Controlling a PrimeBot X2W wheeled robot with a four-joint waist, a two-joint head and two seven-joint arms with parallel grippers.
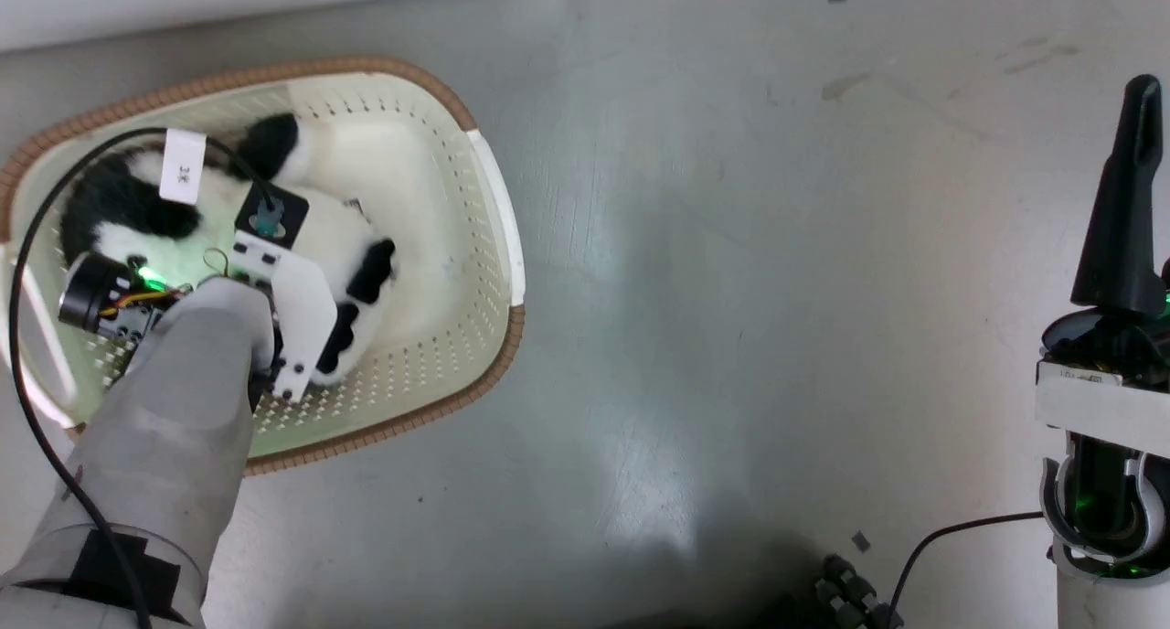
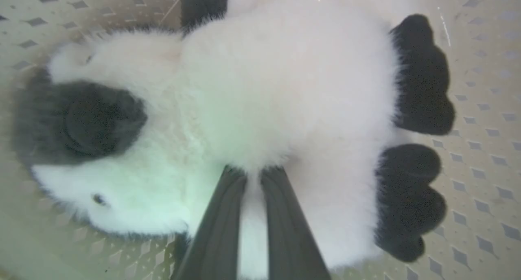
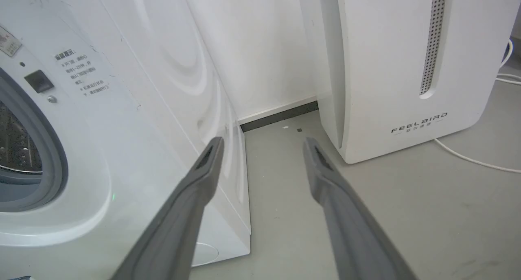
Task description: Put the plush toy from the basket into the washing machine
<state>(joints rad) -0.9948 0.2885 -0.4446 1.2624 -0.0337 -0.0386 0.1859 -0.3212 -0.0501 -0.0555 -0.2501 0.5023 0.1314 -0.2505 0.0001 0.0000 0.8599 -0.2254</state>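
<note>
left gripper (image 2: 253,172) clenched on the plush toy (image 2: 285,84) inside the basket (image 1: 495,199)
its two dark fingers stand close together, sunk into the white body fur with a narrow strip pinched between them. the toy lies on the basket's perforated bottom. the right gripper (image 3: 262,143) is well apart from the basket, fingers spread and holding nothing, pointing at the grey floor (image 3: 407,215) between the washing machine (image 3: 101,158) and a white appliance (image 3: 386,60).

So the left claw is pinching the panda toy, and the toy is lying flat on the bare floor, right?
Not quite. The left claw is pinching the panda toy, but the toy lies inside the basket, which stands on the floor. The head view shows it.
</note>
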